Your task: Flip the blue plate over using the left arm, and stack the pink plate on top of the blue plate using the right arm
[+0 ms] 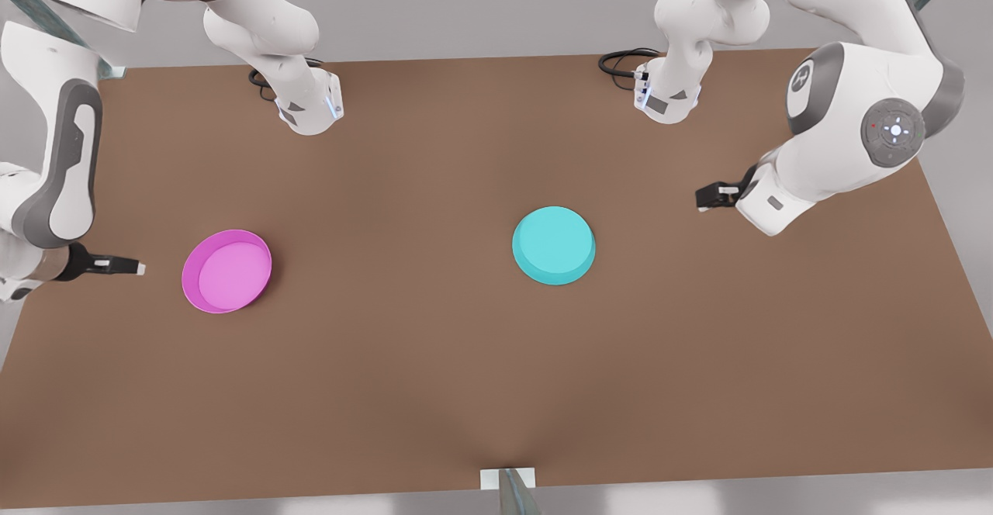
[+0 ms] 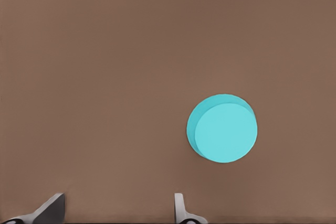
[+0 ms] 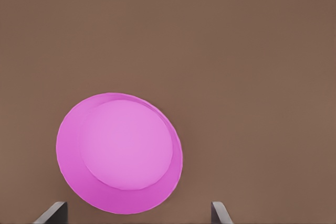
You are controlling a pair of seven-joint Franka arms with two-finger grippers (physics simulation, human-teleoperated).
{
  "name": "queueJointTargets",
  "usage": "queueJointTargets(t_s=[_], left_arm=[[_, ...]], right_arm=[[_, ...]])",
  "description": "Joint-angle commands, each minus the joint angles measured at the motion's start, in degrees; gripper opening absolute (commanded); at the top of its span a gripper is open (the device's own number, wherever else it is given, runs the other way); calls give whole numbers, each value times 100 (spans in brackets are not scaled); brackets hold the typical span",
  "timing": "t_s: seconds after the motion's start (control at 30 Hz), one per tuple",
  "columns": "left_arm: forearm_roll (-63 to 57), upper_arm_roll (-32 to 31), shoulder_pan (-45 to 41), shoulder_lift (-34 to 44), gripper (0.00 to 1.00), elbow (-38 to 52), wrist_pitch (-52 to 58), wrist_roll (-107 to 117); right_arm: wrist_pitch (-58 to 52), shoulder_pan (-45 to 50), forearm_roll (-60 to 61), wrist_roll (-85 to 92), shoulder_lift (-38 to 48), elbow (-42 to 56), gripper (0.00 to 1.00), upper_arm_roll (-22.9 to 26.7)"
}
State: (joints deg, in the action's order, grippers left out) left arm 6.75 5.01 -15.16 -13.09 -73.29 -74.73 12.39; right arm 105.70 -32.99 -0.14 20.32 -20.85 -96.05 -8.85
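The blue plate lies on the brown table, right of centre in the front view, its flat base facing up. In the left wrist view the blue plate sits ahead of my left gripper, whose fingers stand wide apart and empty. That left gripper hovers off to the front view's right of the plate. The pink plate rests hollow side up at the front view's left. My right gripper hangs just left of it, open, with the pink plate ahead of the right gripper.
Both arm bases with black cables stand at the table's far edge. A small white mount sits at the near edge. A wide stretch of bare tabletop separates the two plates.
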Motion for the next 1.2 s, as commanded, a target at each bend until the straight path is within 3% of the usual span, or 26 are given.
queueJointTargets(t_s=[0.0,0.13,0.23,0.33,0.57,0.63,0.77,0.83,0.93,1.13,1.17], left_arm=[[-69,0,-13,-1,100,16,2,18],[485,17,153,-89,100,34,-42,45],[117,17,136,-115,100,43,-86,0],[-24,9,136,-220,100,219,-94,0],[-25,9,127,-220,100,219,-94,9],[-60,9,127,-220,100,219,-94,9],[-60,-9,83,-221,100,297,-103,0],[2,-9,153,-185,100,421,-367,-1098],[2,9,241,-89,100,526,-349,-26],[-33,9,277,-45,100,632,-349,-43],[-33,0,277,-45,100,632,-340,-43]], right_arm=[[108,-58,-4,68,-15,-72,100,-29],[943,-146,-153,42,-534,-256,100,-29],[1225,-401,-223,139,-736,-406,100,-73],[1409,-1447,-223,148,-428,-1126,100,-1198],[2701,-1728,-417,201,-666,-1698,100,-1356],[2947,-2071,-417,95,-613,-2067,100,-1822],[2983,-2150,-452,157,-604,-2234,100,-1892],[2992,-2273,-707,183,-657,-2234,100,-1892],[3360,-2326,-786,192,-797,-2436,100,-1892],[3668,-2379,-918,183,-920,-2594,100,-1892],[3730,-2370,-918,183,-920,-2612,95,-1892]])
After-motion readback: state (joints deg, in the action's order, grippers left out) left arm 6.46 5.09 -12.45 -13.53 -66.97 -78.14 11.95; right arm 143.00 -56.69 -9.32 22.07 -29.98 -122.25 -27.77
